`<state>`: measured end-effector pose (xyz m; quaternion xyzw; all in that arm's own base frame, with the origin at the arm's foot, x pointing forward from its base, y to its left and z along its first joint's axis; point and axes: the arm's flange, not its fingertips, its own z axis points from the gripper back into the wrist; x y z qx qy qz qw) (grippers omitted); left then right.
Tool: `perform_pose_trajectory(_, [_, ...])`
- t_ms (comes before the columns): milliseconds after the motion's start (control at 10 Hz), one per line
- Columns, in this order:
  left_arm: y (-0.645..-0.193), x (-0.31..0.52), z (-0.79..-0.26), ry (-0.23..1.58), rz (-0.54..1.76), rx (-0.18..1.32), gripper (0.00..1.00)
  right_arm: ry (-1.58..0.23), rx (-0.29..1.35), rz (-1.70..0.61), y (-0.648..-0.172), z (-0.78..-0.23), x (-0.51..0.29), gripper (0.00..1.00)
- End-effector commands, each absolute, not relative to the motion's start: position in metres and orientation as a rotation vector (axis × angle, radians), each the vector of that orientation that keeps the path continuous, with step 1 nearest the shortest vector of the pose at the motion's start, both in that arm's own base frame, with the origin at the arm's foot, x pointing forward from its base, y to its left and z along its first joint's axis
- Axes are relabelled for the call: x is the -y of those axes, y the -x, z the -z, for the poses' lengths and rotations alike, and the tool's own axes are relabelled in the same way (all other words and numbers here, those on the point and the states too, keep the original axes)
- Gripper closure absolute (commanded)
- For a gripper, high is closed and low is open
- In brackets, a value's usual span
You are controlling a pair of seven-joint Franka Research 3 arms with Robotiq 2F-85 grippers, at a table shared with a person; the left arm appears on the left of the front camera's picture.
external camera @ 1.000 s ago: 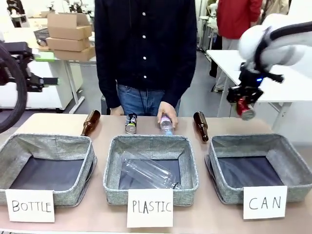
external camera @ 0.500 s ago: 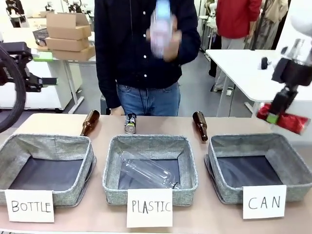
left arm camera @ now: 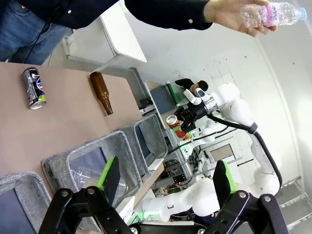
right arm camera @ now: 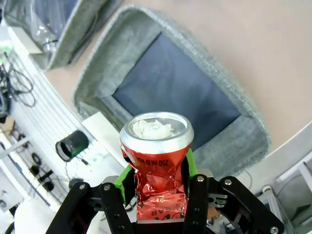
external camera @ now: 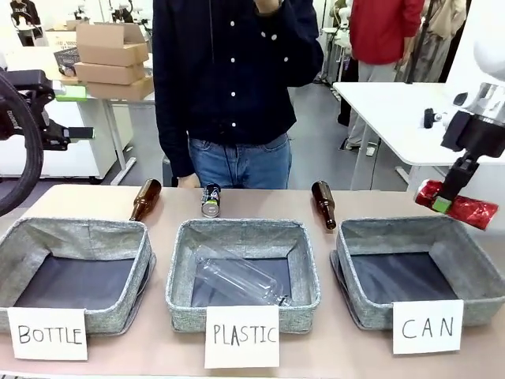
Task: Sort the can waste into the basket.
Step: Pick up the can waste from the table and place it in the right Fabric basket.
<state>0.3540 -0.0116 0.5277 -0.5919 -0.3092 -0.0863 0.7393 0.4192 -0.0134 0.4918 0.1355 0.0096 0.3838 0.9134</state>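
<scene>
Hidden by right pincer (right arm camera: 158,171): red can (right arm camera: 156,132) base

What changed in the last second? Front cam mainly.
The right gripper, shut on the red can, swung right and slightly up; the can now hangs tilted above the CAN basket, near its far right corner. The person's hand lifted the plastic bottle off the table and holds it high. Unchanged: dark can, brown bottles, empty bottle in the PLASTIC basket, left gripper open.

You can see the red can (right arm camera: 156,146) is shiny metal, crumpled in the middle. The right basket (external camera: 473,253) is rough grey cloth, its card (external camera: 428,326) white paper. The brown bottle (external camera: 323,203) is glossy glass. The table (external camera: 95,201) looks smooth and dull.
</scene>
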Motion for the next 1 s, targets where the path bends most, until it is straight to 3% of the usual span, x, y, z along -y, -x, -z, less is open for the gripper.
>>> perform_pose_trajectory(0, [-0.3555,0.0136,-0.5276,1.321,0.199,0.706,0.00,-0.323,0.004,-0.838,-0.4287,-0.4977,0.0156,0.11])
perform_pose_trajectory(200, [-0.3555,0.0136,-0.5276,1.321,0.199,0.706,0.00,-0.332,-0.004,-0.826,-0.4307,-0.4984,0.0153,0.00])
perform_pose_trajectory(900, [-0.3555,0.0136,-0.5276,1.321,0.199,0.706,0.00,-0.465,0.049,-0.816,-0.4339,-0.5003,0.0207,0.00])
